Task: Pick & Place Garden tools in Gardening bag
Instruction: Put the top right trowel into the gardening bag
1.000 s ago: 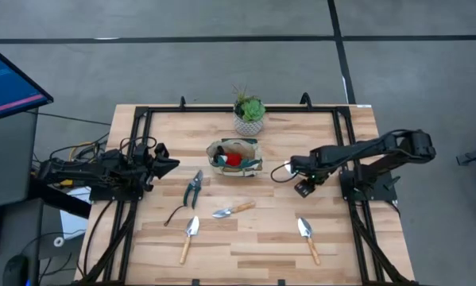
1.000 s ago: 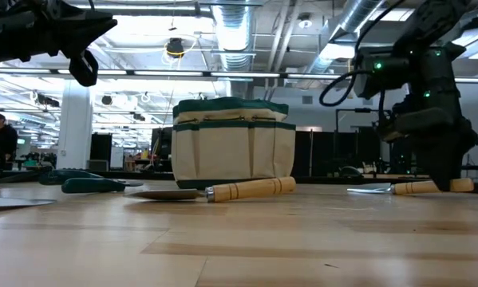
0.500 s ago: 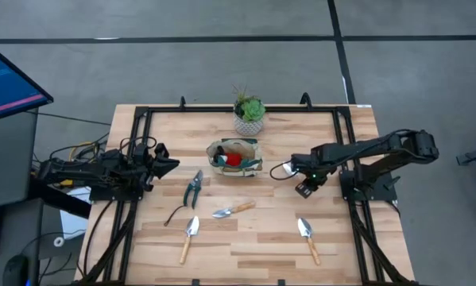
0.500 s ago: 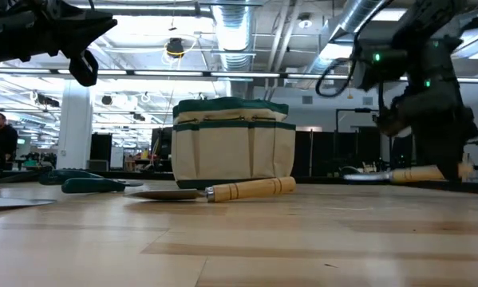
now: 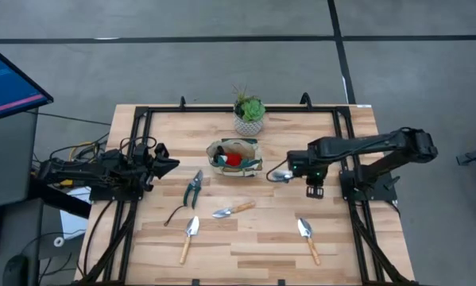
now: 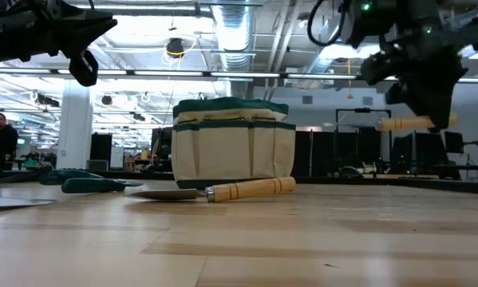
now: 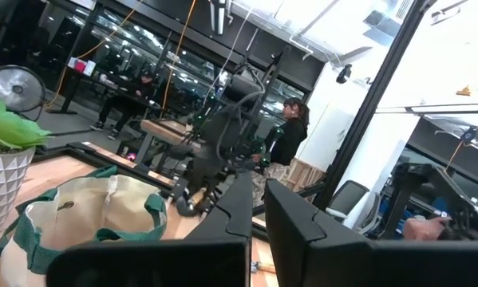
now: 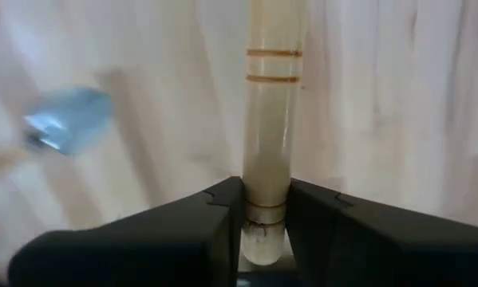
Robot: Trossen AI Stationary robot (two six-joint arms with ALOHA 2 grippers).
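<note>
My right gripper (image 5: 301, 169) is shut on a wooden-handled trowel (image 5: 283, 175) and holds it in the air to the right of the tan, green-trimmed gardening bag (image 5: 234, 156). The bag stands on its base, with a red item inside. On the table lie pruning shears (image 5: 193, 188), a thin black curved tool (image 5: 176, 213) and three more trowels (image 5: 232, 210) (image 5: 189, 237) (image 5: 307, 238). My left gripper (image 5: 172, 164) is shut and empty, and waits above the table's left edge. My right gripper pinches the trowel's wooden handle (image 8: 266, 195) between its two fingers, close to the handle's free end. The fingers come from above and pinch across the handle. The trowel hangs about level, lifted clear of the table, with its blade (image 5: 280, 175) toward the bag.
A green plant in a white pot (image 5: 249, 115) stands behind the bag near the far edge. A black metal frame (image 5: 142, 119) borders the table. Bare wood lies between the bag and my right gripper. People show in the room beyond (image 7: 290, 131).
My right gripper has gone up with the trowel. The trowel lay on the table a second ago, came up at one end, and now hangs level and clear of the wood. The left arm has kept still.
</note>
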